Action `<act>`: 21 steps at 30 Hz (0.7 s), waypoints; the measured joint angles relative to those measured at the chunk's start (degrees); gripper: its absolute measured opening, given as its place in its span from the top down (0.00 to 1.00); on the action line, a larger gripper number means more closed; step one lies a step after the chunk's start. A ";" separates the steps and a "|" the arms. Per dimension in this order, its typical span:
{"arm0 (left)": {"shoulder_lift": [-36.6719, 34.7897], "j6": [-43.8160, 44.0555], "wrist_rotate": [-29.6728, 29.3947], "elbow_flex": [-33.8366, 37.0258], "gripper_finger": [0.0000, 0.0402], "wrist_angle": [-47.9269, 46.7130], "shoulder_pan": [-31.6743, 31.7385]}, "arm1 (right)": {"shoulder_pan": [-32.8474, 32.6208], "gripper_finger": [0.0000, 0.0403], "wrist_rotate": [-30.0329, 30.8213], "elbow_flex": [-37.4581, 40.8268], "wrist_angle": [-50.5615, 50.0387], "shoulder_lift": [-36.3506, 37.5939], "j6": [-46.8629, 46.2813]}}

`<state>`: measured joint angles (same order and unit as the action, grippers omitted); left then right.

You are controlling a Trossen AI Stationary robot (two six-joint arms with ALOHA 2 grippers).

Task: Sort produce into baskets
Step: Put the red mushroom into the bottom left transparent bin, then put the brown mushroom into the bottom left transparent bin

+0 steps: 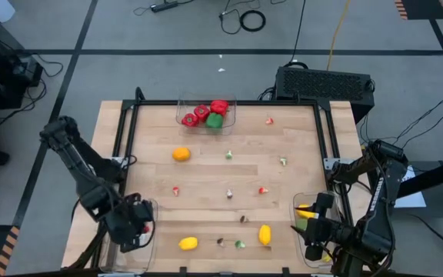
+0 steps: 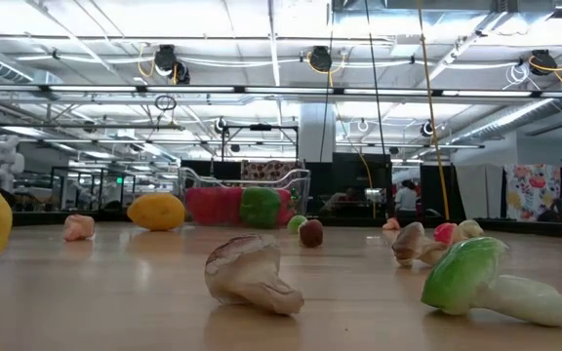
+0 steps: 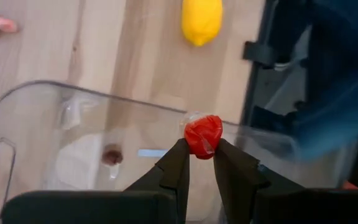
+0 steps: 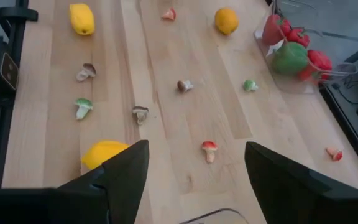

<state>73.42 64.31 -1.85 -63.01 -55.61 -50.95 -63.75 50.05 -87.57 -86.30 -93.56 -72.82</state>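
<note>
My left gripper (image 3: 199, 149) hangs over the clear basket (image 3: 55, 124) at the table's near left corner (image 1: 133, 227), shut on a small red bit of produce (image 3: 204, 135). A small brownish bit (image 3: 112, 154) lies in that basket. My right gripper (image 4: 194, 162) stands open with nothing between its fingers, raised at the near right (image 1: 314, 231) over a second clear basket (image 1: 304, 223) that holds something yellow (image 1: 304, 209). At the far edge a third basket (image 1: 233, 108) holds red peppers (image 1: 198, 114) and a green pepper (image 1: 214, 121). My left gripper pinches the small red bit (image 3: 202, 147) between the free ends of its two fingers (image 3: 178, 163). The fingers slant down from above. The bit is lifted clear, above the basket's rim (image 3: 135, 102).
An orange (image 1: 181, 154), two lemons (image 1: 188, 243) (image 1: 264, 234) and several small mushroom-like bits (image 1: 229, 194) lie scattered on the wooden table top. One lemon (image 4: 104, 152) sits close by my right gripper's finger. Black rails (image 1: 125, 138) frame the table.
</note>
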 joint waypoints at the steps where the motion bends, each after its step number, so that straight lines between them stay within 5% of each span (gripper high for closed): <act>1: 0.51 0.99 -0.36 0.43 0.81 -0.71 -0.77 | 0.02 0.36 0.35 0.00 0.04 0.00 0.00; 10: 4.74 10.42 -0.16 5.39 0.80 -5.40 -5.30 | 0.58 0.36 5.36 0.00 1.32 -0.02 0.87; 21: 7.92 11.28 1.08 8.29 0.61 -5.42 -5.57 | 4.21 0.36 5.69 0.00 5.67 -0.02 8.20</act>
<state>81.33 75.59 -0.77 -54.72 -61.04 -56.52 -59.53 55.75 -87.57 -80.63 -93.58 -64.62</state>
